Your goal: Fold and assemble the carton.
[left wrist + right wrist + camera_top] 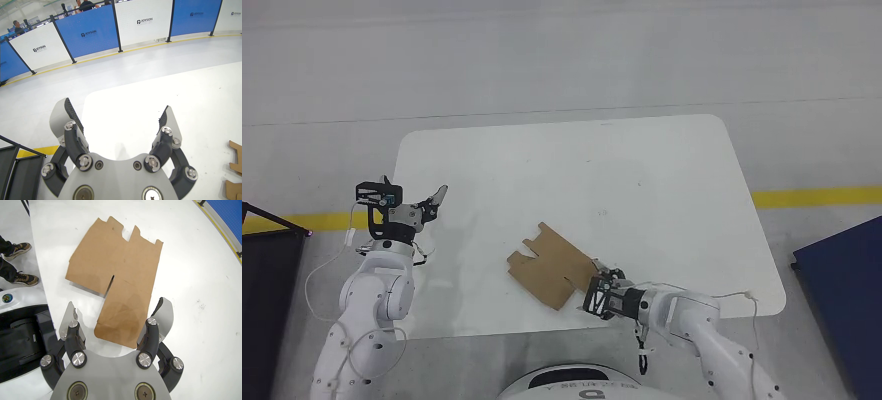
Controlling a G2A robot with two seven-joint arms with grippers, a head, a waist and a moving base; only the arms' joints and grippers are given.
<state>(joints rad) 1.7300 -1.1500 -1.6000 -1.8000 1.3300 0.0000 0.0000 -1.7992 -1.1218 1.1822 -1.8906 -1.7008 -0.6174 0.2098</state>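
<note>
Lying flat on the surface [189, 256], the carton [122, 256] has its near flap between the spread fingers of the right gripper [117, 304]; the left gripper [116, 104], likewise spread, sits well apart.

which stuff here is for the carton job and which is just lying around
For the job: carton, lying flat; right gripper, jaws open at its flap; left gripper, open; table.
Just lying about: fence panels; yellow floor line; black frame.

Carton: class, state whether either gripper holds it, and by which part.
Nothing is held. The right gripper is open, its fingers astride one end flap of the flat carton, not clamping it. The left gripper is open and empty.
</note>
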